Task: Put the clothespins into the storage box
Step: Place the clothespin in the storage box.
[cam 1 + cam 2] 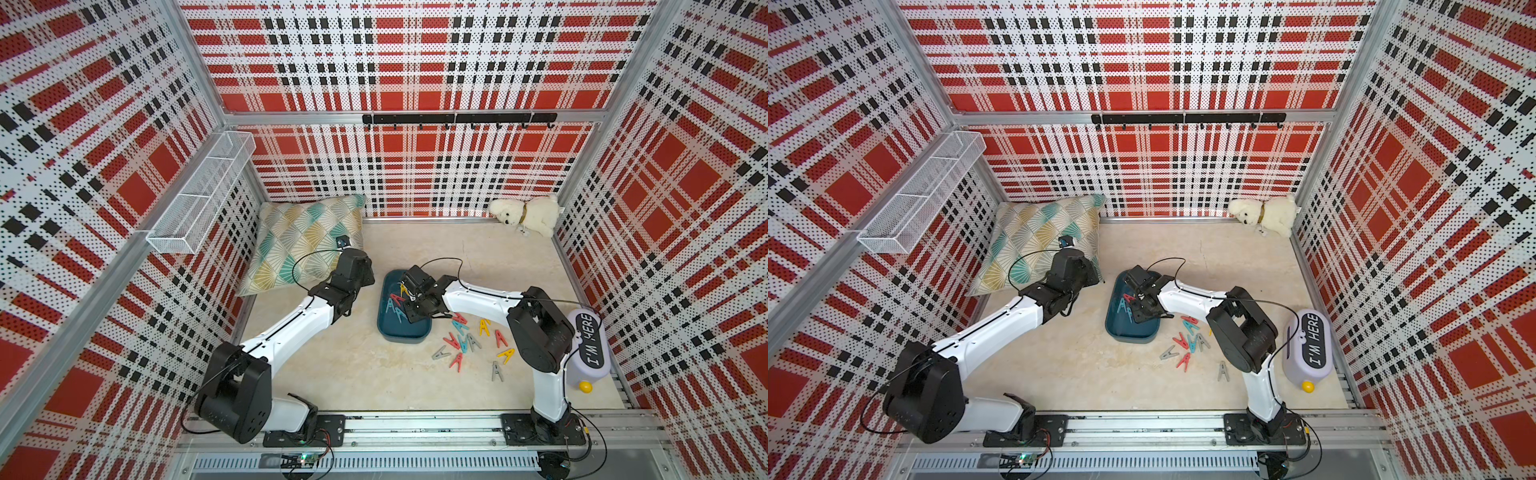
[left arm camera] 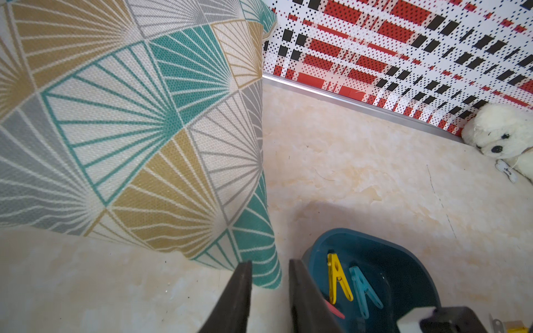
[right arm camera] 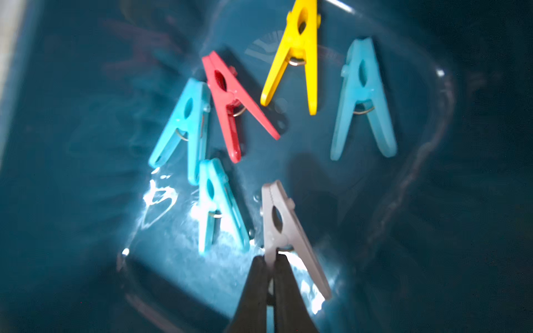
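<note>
1. Our right gripper [image 3: 269,261] is clamped on one leg of the grey clothespin [image 3: 281,222], above the floor of the box [image 3: 72,115].
2. Five coloured clothespins [image 3: 227,95] lie in the box: one yellow, one red, three blue.
3. The loose clothespins [image 1: 457,360] lie on the table [image 1: 353,374] just beside the box.
4. Our left gripper [image 2: 269,262] stands a little apart and empty, between the pillow [image 2: 129,129] and the box.

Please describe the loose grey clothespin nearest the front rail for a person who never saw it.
Find the dark teal storage box on the table; loose clothespins lie scattered between it and the right arm. The grey clothespin lies alone, nearest the front rail; the other loose grey ones sit within the cluster.
</note>
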### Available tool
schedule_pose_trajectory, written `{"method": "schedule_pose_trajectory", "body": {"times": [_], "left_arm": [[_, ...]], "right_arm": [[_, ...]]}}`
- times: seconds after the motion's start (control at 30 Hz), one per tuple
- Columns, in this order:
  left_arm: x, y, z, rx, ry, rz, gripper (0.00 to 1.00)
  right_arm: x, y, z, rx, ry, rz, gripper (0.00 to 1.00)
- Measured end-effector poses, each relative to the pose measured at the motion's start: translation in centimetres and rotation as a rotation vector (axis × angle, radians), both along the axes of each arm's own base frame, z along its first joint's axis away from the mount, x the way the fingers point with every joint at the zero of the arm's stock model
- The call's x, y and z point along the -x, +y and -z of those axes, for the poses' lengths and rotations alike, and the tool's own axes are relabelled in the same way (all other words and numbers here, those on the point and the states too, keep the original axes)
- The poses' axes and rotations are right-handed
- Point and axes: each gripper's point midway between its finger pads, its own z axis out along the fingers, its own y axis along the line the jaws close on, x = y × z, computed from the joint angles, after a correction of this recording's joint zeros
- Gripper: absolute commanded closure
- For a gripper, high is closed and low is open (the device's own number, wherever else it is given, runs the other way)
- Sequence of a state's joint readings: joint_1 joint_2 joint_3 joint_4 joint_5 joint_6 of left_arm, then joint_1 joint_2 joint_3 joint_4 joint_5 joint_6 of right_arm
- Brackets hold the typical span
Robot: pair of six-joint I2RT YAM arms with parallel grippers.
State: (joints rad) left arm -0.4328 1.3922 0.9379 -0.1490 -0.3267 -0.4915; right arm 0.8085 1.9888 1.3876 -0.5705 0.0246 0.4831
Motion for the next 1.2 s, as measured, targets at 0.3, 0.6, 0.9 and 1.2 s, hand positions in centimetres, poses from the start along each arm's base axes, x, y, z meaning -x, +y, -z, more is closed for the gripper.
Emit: {"method": "schedule_pose_trajectory", "body": {"times": [0.3,0.6,0.9,1.2], "left_arm": [[-0.1,0.4,-0.2,0.004,-0.006,-0.007,0.71],[-0.1,0.4,-0.3,0.006,-0.008,-0.007,0.71],[-0.1,0.4,-0.6,0.009,-0.016,-0.007,0.71],[0.0,0.5,-0.9,0.013,-0.022,-0.007,0.71]], "right_arm": [[-0.7,0.9,0.9,-0.007,0.007,0.008,0.90],[-1.4,1.6,1.2,-0.011,0.003,0.009,0.82],[-1.4,1.6,1.0,-0.014,0.000,0.007,0.77],[-2.6,-0.2,-5.1,-0.088,-0.082,0.037,0.74]]}}
